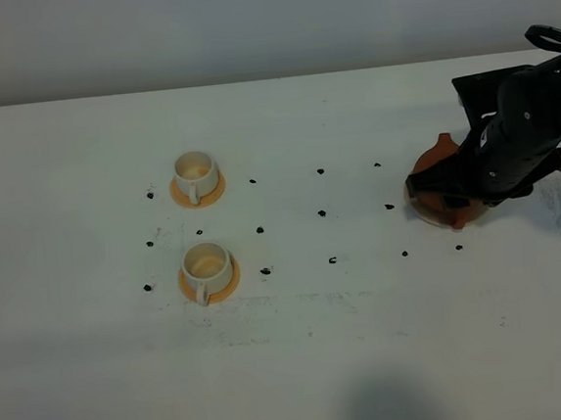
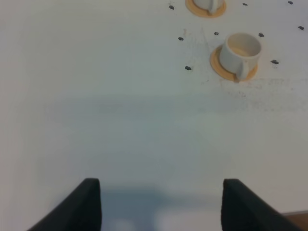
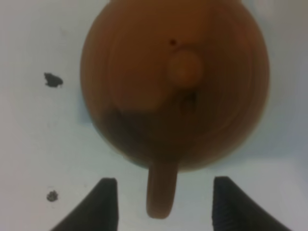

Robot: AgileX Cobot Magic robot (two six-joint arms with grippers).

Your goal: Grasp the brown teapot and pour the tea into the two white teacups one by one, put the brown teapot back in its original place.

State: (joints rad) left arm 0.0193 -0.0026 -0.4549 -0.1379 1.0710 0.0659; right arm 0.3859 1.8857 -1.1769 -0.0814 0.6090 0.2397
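Right wrist view: right jaws stand wide either side of the stubby handle (image 3: 161,197) of the brown teapot (image 3: 173,82), not gripping it, at the worktop's (image 1: 371,340) right, well apart from the two white teacups (image 1: 196,168) (image 1: 207,263) at left; left jaws gape wide over the worktop.

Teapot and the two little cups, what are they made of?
The brown teapot looks like unglazed clay: it is reddish-brown and dull, with no bright shine. The far white teacup and the near white teacup look like glazed ceramic, smooth white outside and cream inside, though plastic cannot be ruled out from these views.
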